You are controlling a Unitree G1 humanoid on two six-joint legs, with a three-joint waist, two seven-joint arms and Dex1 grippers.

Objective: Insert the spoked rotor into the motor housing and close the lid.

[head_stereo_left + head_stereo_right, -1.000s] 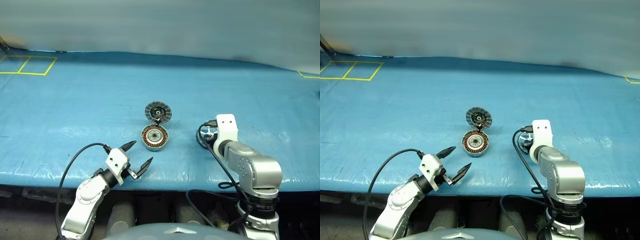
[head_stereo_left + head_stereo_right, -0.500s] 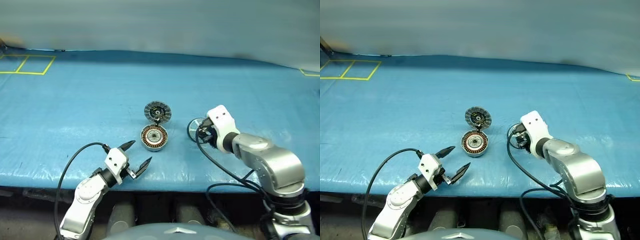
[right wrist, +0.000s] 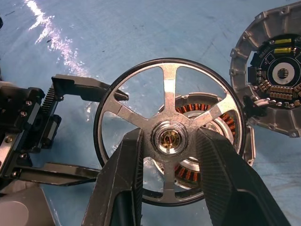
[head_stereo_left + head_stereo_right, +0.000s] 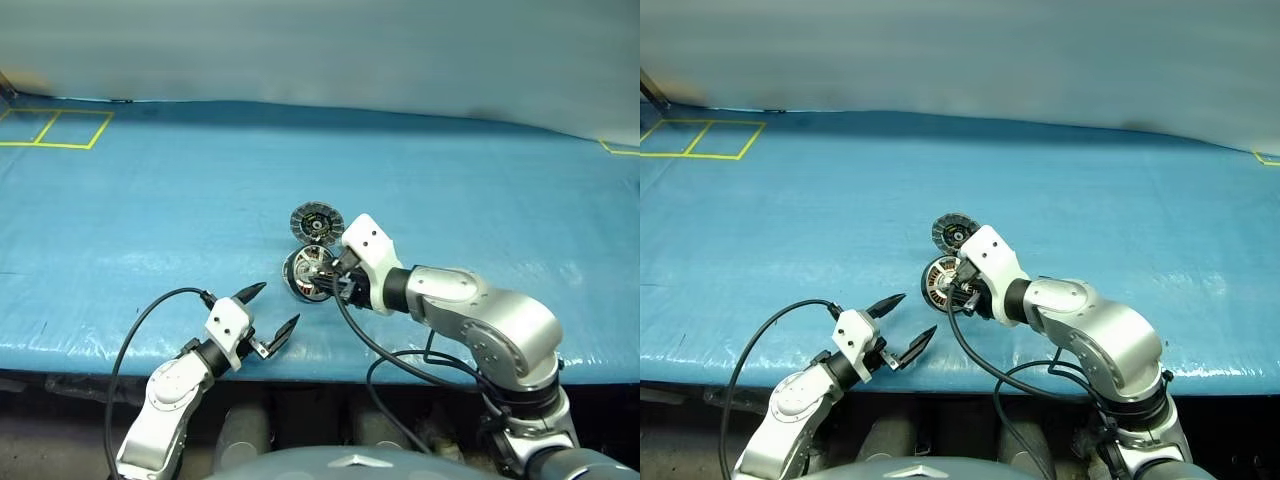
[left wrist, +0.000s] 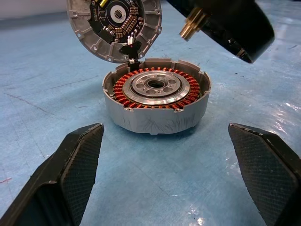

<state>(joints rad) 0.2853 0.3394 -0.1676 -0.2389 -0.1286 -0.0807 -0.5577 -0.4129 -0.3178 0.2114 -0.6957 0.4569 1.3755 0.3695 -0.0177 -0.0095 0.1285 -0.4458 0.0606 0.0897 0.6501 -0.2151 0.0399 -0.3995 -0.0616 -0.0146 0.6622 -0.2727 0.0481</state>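
Your right pincer [image 3: 169, 155] is clamped on the spoked rotor's [image 3: 170, 136] hub, arm reaching across; your left pincer [image 4: 268, 310] hovers with fingers spread wide, nearer you.

Spoked rotor [image 3: 170, 136], silvery six-spoke wheel, pinched at hub between right gripper [image 3: 168, 155] fingers, above motor housing [image 5: 156, 100]. Housing open, copper windings showing. Lid [image 5: 114, 26] just beyond, ribbed face visible.
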